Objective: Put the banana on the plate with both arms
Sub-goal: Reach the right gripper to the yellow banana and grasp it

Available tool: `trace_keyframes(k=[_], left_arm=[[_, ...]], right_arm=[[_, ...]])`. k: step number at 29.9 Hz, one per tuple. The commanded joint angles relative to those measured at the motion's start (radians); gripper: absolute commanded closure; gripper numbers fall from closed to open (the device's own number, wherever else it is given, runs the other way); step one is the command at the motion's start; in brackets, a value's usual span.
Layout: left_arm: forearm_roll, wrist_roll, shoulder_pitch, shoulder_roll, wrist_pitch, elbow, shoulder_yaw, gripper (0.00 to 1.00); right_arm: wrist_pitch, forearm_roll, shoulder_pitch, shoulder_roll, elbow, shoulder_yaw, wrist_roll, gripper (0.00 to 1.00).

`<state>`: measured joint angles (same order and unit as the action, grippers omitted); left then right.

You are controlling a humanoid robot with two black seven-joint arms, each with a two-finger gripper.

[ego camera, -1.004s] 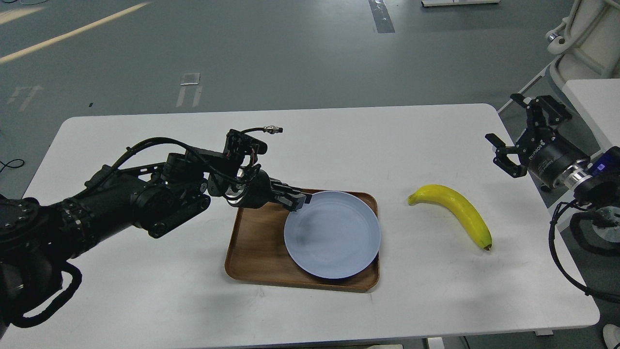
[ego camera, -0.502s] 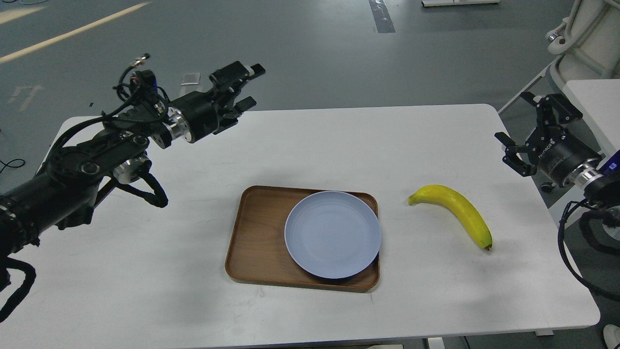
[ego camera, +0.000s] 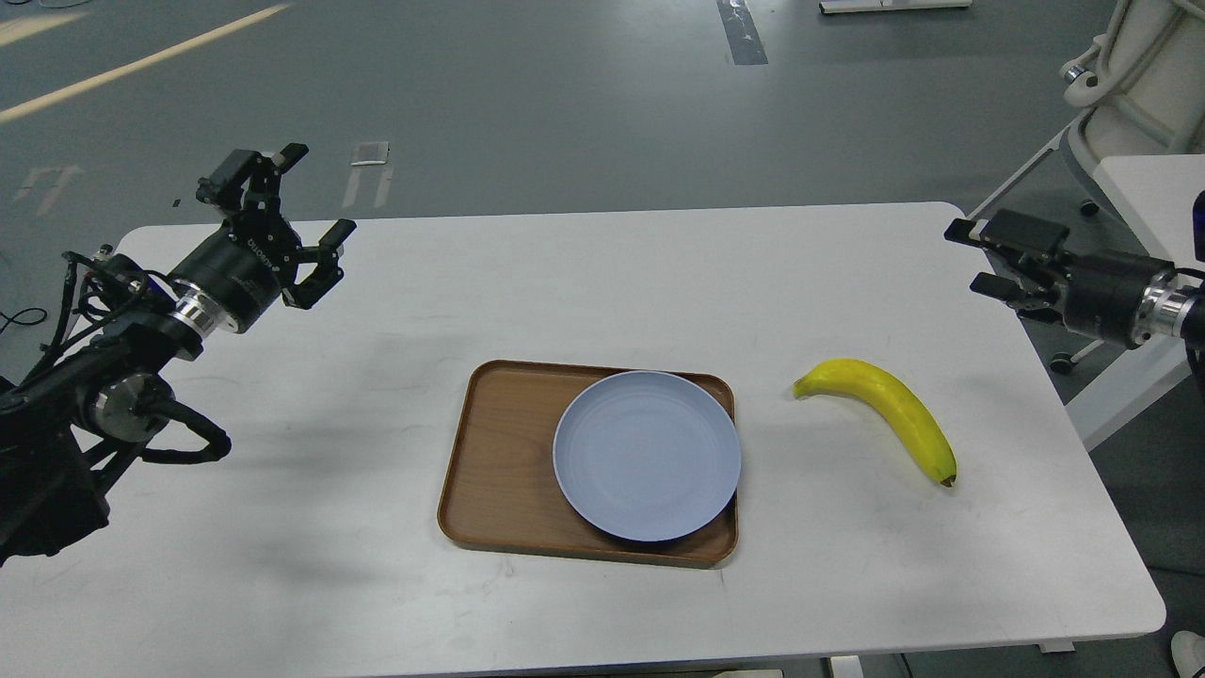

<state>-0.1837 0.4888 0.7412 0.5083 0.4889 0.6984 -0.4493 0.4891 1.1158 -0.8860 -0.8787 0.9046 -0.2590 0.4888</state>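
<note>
The banana lies flat on the white worktop, to the right of the brown tray and not touching it, with its greenish stem end toward the tray and its dark tip toward the near right. The pale blue plate sits inside the tray, pushed to the tray's right side, and it is empty, so the placing is not yet begun. The left gripper hovers over the far left corner of the worktop with its fingers apart and nothing between them. The right gripper hangs at the far right edge, also with fingers apart and empty, and it is well apart from the banana. The main risk seems to be the grasp: the banana is curved and smooth, so a pinch near one end could make it turn or slip out, and a push from the right could slide it against the tray rim. The tray rim is raised, so a low carry may catch on it. There is bare worktop all around the banana and between it and the right edge, which gives good room to approach. The worktop's right edge is near, so a slip to that side could drop the fruit.
</note>
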Motion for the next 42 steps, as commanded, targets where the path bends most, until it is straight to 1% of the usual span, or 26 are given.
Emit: trace_keyframes(k=[1,3,7,9,11,14,17,19,21,24,25,26,27,28,29,30,35,38,40,42], left_arm=[[-0.002,0.000,0.000,-0.002,0.000,0.001,0.000,0.02],[-0.007,0.000,0.000,-0.007,0.000,0.001,0.003,0.02],[-0.007,0.000,-0.002,-0.008,0.000,0.001,0.007,0.02],[-0.007,0.000,-0.003,-0.004,0.000,0.001,0.006,0.02],[-0.007,0.000,-0.003,-0.004,0.000,0.001,0.006,0.02],[-0.007,0.000,-0.003,-0.004,0.000,0.001,0.006,0.02],[-0.007,0.000,-0.002,-0.005,0.000,0.001,0.006,0.02],[-0.007,0.000,-0.002,-0.007,0.000,0.001,0.004,0.02],[-0.007,0.000,-0.002,-0.008,0.000,0.001,0.003,0.02],[-0.007,0.000,-0.002,-0.008,0.000,0.001,0.004,0.02],[-0.007,0.000,-0.002,-0.008,0.000,0.001,0.004,0.02],[-0.007,0.000,-0.002,-0.007,0.000,0.001,0.004,0.02],[-0.007,0.000,-0.002,-0.005,0.000,0.001,0.004,0.02],[-0.007,0.000,-0.002,-0.004,0.000,0.001,0.004,0.02],[-0.007,0.000,-0.002,-0.002,0.000,0.001,0.004,0.02],[-0.007,0.000,-0.002,-0.002,0.000,0.001,0.004,0.02],[-0.007,0.000,-0.002,-0.005,0.000,0.001,0.004,0.02],[-0.007,0.000,-0.002,-0.005,0.000,0.003,0.003,0.02],[-0.007,0.000,0.000,-0.005,0.000,0.001,0.001,0.02],[-0.007,0.000,0.000,-0.004,0.000,0.001,0.001,0.02]], right_arm=[[0.000,0.209,-0.080,0.004,0.028,0.085,0.000,0.00],[0.000,0.280,-0.146,0.032,0.022,0.206,0.000,0.00],[0.000,0.367,-0.224,0.095,0.008,0.372,0.000,0.00],[-0.001,0.406,-0.249,0.148,-0.056,0.476,0.000,0.00],[-0.027,0.406,-0.251,0.194,-0.085,0.521,0.000,0.00],[-0.030,0.407,-0.252,0.234,-0.095,0.540,0.000,0.00],[-0.035,0.407,-0.252,0.265,-0.139,0.567,0.000,0.00],[-0.038,0.406,-0.252,0.277,-0.139,0.573,0.000,0.00],[-0.046,0.406,-0.251,0.293,-0.138,0.577,0.000,0.04],[-0.047,0.406,-0.245,0.322,-0.148,0.589,0.000,0.14],[-0.047,0.406,-0.245,0.322,-0.150,0.595,0.000,0.20],[-0.047,0.406,-0.245,0.323,-0.153,0.609,0.000,0.37],[-0.047,0.406,-0.245,0.323,-0.153,0.615,0.000,0.48],[-0.047,0.406,-0.245,0.323,-0.151,0.621,0.000,0.70],[-0.047,0.406,-0.245,0.323,-0.151,0.624,0.000,0.95],[-0.047,0.406,-0.245,0.322,-0.151,0.624,0.000,1.00],[-0.050,0.404,-0.258,0.310,-0.147,0.624,0.000,1.00],[-0.063,0.403,-0.306,0.291,-0.127,0.619,0.000,1.00],[-0.063,0.400,-0.373,0.282,-0.058,0.621,0.000,1.00],[-0.058,0.394,-0.431,0.288,-0.033,0.621,0.000,1.00]])
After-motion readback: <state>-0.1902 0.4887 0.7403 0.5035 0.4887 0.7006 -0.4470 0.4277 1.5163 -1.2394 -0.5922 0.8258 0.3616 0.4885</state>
